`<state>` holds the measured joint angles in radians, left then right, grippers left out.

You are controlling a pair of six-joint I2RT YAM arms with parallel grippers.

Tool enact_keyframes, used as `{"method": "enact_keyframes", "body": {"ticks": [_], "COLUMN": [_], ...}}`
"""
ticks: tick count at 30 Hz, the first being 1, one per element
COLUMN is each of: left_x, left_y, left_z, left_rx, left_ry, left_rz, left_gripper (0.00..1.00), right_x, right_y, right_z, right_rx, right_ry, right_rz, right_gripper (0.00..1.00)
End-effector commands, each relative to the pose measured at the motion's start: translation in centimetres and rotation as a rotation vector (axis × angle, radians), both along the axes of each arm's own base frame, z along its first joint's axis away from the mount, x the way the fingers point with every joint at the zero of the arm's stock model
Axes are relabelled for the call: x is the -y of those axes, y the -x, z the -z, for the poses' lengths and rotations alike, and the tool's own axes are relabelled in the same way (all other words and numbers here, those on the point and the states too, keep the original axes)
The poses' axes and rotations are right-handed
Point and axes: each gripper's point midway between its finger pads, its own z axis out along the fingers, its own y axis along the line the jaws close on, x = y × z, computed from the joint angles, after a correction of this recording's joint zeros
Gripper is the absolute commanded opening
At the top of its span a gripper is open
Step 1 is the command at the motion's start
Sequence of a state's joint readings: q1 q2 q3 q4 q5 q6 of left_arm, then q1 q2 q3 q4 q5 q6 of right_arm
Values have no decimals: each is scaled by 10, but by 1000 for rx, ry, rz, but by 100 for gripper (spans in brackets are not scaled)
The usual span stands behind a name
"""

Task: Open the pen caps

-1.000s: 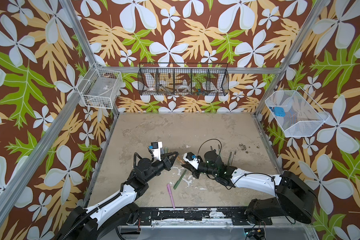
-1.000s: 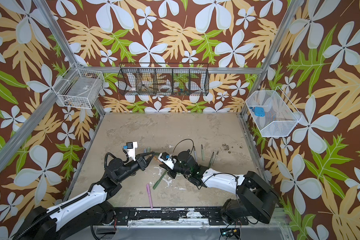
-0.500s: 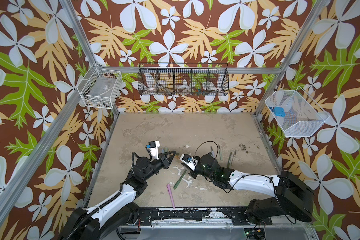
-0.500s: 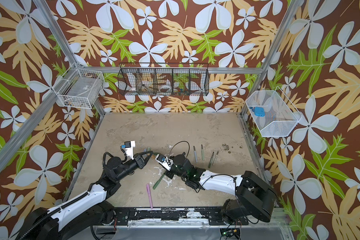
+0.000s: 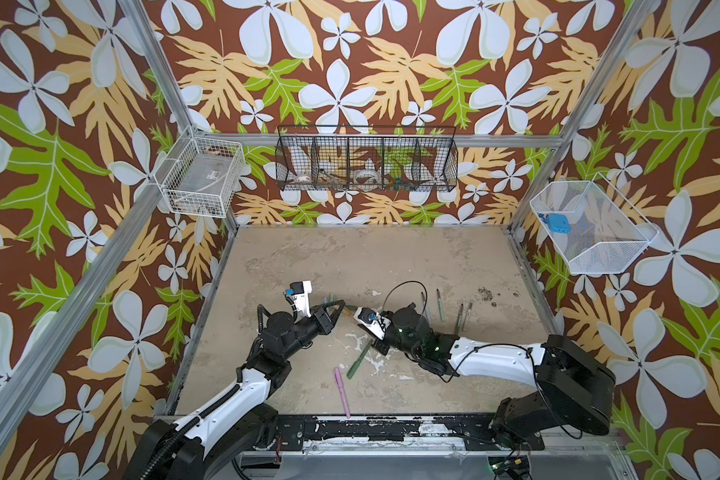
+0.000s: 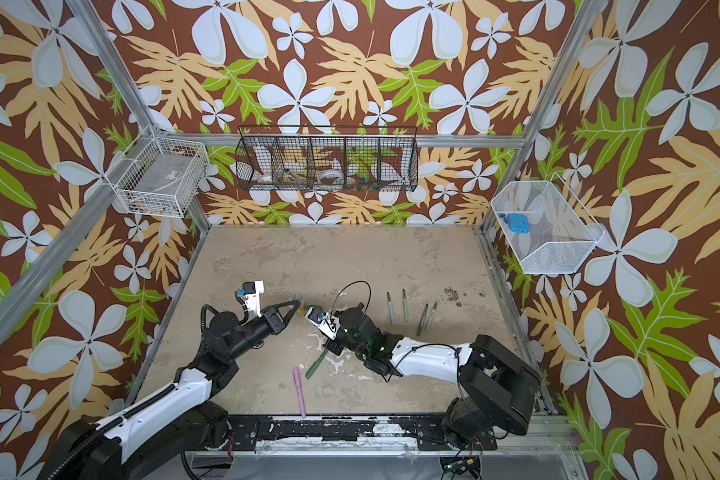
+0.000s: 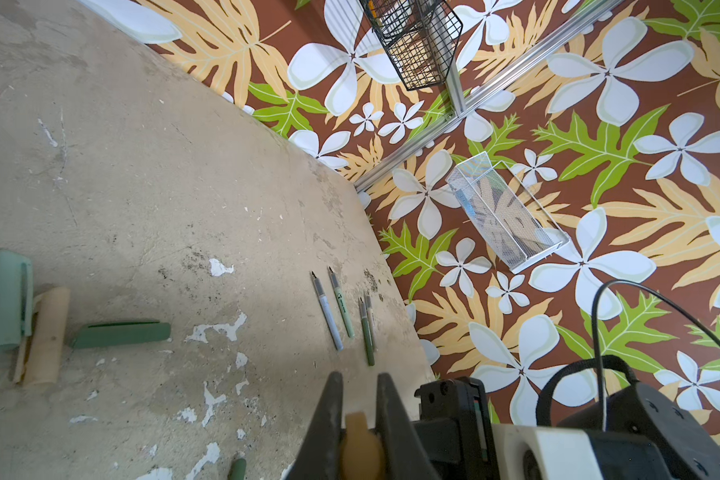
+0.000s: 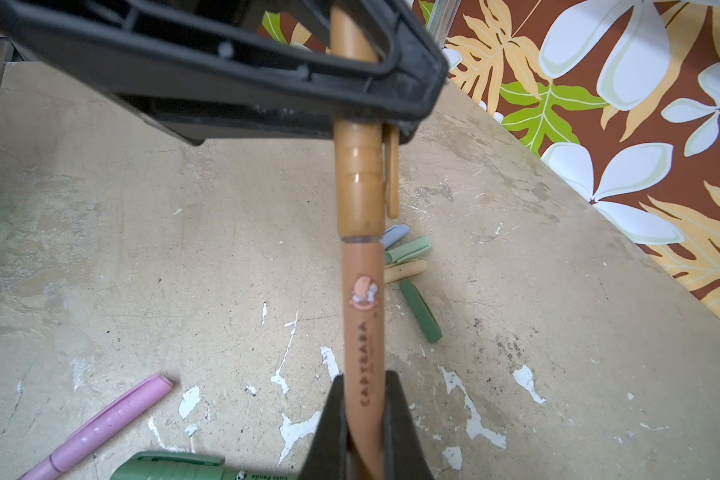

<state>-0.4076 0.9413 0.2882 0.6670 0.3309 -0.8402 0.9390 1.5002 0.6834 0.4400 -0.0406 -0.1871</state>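
Firstly, on the left side, the left gripper [image 5: 341, 306] reaches toward the middle of the desk [image 5: 391, 257], and its jaws are pressed together on the brown cap [image 8: 358, 187]. In the right wrist view this cap sits on the end of the brown pen body [image 8: 362, 324], and only a thin line shows where the two parts meet. The pen is held above the desk, in one line between the two grippers.

Just behind it on the desk lie four loose caps close together: the light blue cap [image 8: 395, 236], the pale green cap [image 8: 410, 249], the beige cap [image 8: 406, 270] and the dark green cap [image 8: 420, 309]. In front of the grippers, nearer to the robot, lie the pink pen [image 5: 341, 390] and the green pen [image 5: 358, 361], both with their caps on.

Next comes the right gripper [image 8: 364, 386], which is clamped on the brown pen body near the printed word. Further to the right, well apart from the grippers, four open pens [image 5: 440, 305] lie almost parallel, with their dark tips pointing to the back wall.
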Motion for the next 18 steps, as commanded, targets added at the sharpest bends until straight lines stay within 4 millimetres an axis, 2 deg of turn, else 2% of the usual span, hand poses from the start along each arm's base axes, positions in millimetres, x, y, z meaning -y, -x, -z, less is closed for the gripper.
{"method": "enact_keyframes", "body": {"ticks": [1, 10, 14, 18], "left_x": [-26, -15, 3, 25], "left_y": [-19, -16, -15, -12], "left_z": [-58, -66, -58, -49], "left_rx": [200, 267, 269, 268], "left_ry": [87, 58, 16, -40], "left_rz": [-165, -103, -37, 10], "left_gripper": [0, 0, 0, 0], "right_x": [52, 34, 28, 26], "right_y": [13, 40, 42, 43], "right_z": [69, 54, 37, 29], "right_rx": [-211, -330, -258, -249], "right_ry": [254, 123, 92, 58], "right_rz": [82, -109, -113, -122], "right_gripper": [0, 0, 0, 1]}}
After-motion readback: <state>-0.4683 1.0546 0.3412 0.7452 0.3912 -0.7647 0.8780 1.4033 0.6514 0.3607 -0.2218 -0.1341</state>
